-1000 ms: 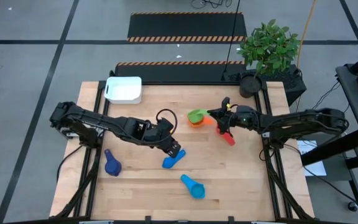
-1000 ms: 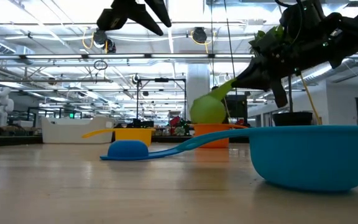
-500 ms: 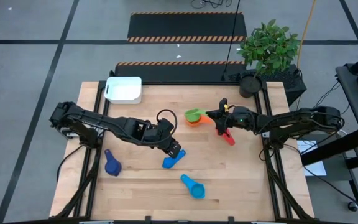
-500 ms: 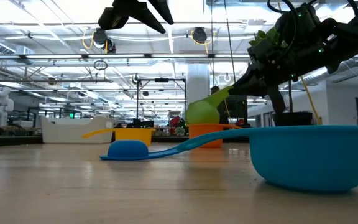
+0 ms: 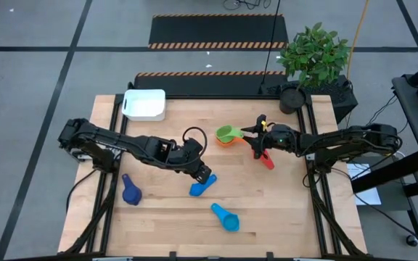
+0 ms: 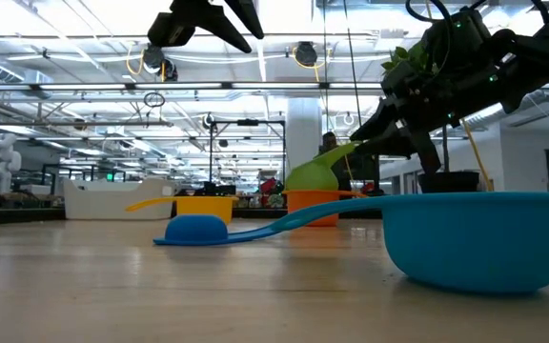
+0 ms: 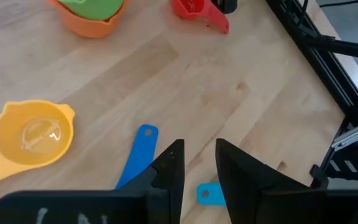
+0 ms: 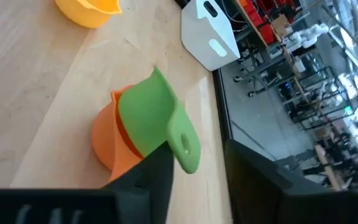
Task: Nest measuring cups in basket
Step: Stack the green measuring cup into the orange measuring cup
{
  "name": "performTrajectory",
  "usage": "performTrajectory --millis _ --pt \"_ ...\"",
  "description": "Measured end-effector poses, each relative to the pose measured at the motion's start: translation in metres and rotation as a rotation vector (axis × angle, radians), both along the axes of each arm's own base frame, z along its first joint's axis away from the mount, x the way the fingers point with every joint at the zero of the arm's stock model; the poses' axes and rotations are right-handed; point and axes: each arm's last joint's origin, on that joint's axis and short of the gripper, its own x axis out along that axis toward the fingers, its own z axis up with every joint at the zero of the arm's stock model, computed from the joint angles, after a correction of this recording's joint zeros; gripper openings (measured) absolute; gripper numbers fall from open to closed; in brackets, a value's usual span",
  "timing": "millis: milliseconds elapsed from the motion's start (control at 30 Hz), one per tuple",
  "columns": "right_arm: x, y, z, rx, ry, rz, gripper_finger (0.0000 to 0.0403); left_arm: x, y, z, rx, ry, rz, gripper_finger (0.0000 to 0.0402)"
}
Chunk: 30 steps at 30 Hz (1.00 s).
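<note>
Pale smooth wooden table (image 5: 267, 210), glossy plastic measuring cups (image 5: 228, 135), white plastic basket (image 5: 144, 104)

Right gripper (image 5: 251, 135) fingers parted — left gripper (image 5: 199, 172) poised above mid-table, fingers narrowly apart

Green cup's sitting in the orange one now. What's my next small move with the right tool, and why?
Probably back the right tool straight off the green cup. Its fingers have parted around the handle, and the cup rests tilted in the orange cup, so a sideways move could drag it out. The red cup lies close beside it.
</note>
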Motion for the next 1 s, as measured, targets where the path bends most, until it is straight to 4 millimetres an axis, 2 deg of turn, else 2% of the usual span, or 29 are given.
performTrajectory --millis 233,533,800,1000 --pt "-0.001 0.0 -0.004 0.244 -0.061 -0.094 0.0196 0.0 0.0 0.0 -0.025 0.008 -0.013 0.0092" --pt "-0.005 0.001 -0.009 0.487 -0.1 -0.207 0.0218 -0.002 0.005 -0.003 -0.051 0.052 -0.005 0.0092" --pt "-0.013 0.003 -0.013 0.632 -0.076 -0.299 0.023 -0.002 0.005 -0.003 -0.049 0.052 -0.009 0.0092" --pt "-0.02 0.004 -0.007 0.656 -0.084 -0.32 0.0251 -0.002 0.005 -0.003 -0.036 0.053 -0.023 0.0093"
